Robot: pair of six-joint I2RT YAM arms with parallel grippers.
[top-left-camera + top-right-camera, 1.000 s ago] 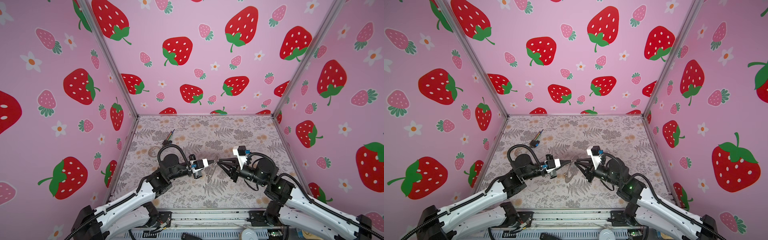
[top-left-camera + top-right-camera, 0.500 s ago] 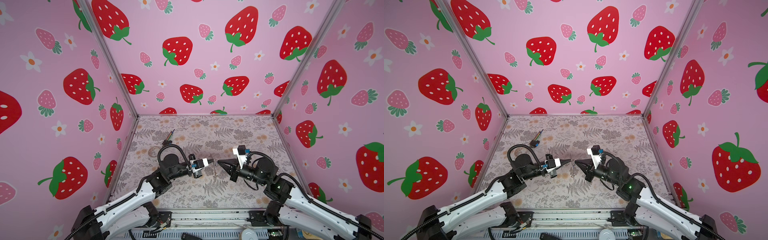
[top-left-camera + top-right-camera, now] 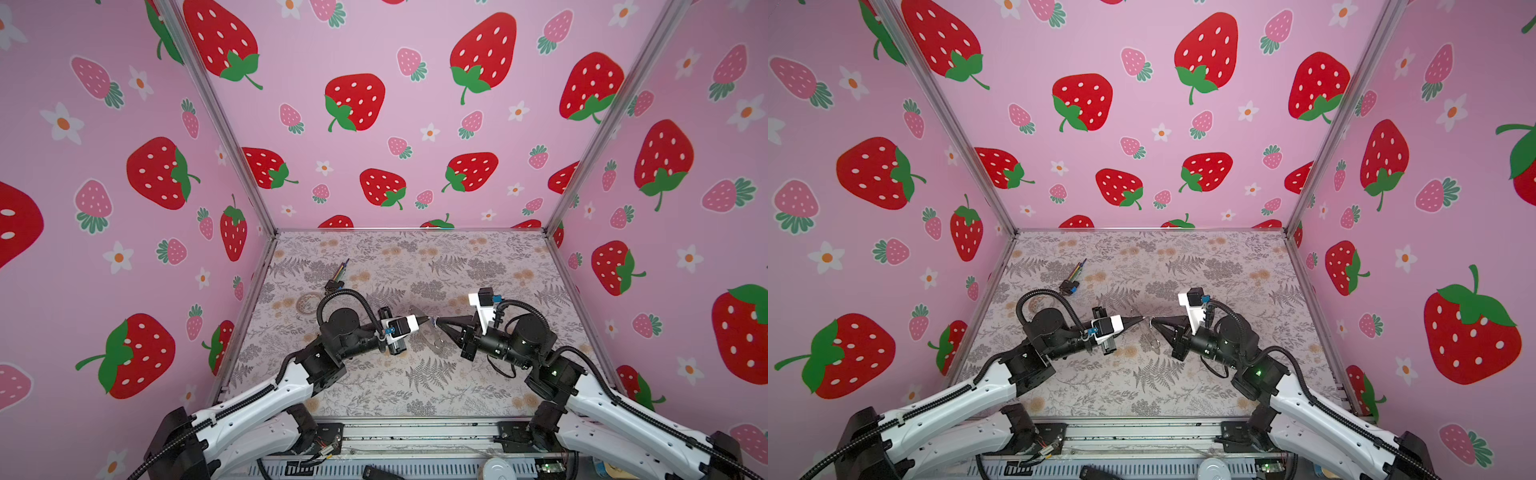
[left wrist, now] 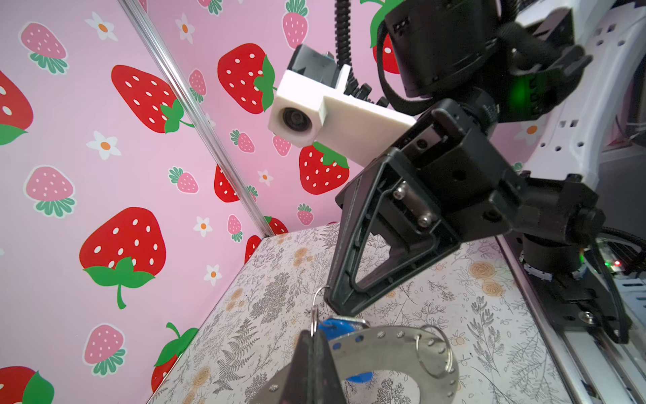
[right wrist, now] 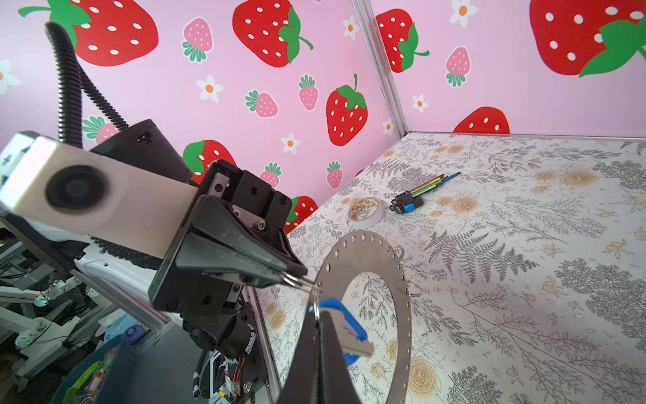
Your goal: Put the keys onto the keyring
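Note:
Both grippers meet tip to tip above the middle of the table. My left gripper (image 3: 425, 319) (image 4: 314, 336) is shut on small wire loops at the rim of the keyring (image 4: 384, 344) (image 5: 370, 252), a flat grey metal ring with small holes, which hangs below it on edge. My right gripper (image 3: 437, 321) (image 5: 317, 314) is shut on a thin wire loop of the keys (image 5: 344, 316), a blue tag with a small silver key. The blue tag (image 4: 335, 325) sits right behind the keyring's rim. In the right wrist view the left gripper (image 5: 300, 274) pinches wire loops at that rim.
A black-and-blue plug with coloured wires (image 3: 336, 284) (image 5: 407, 203) and a pale tape-like hoop (image 3: 308, 302) (image 5: 365, 211) lie at the table's back left. Another small wire ring (image 4: 433, 349) hangs on the keyring. Pink strawberry walls enclose three sides.
The right gripper's jaws, spread a second ago, have shut at the left gripper's tip. The left arm has hardly moved, but the keyring has turned.

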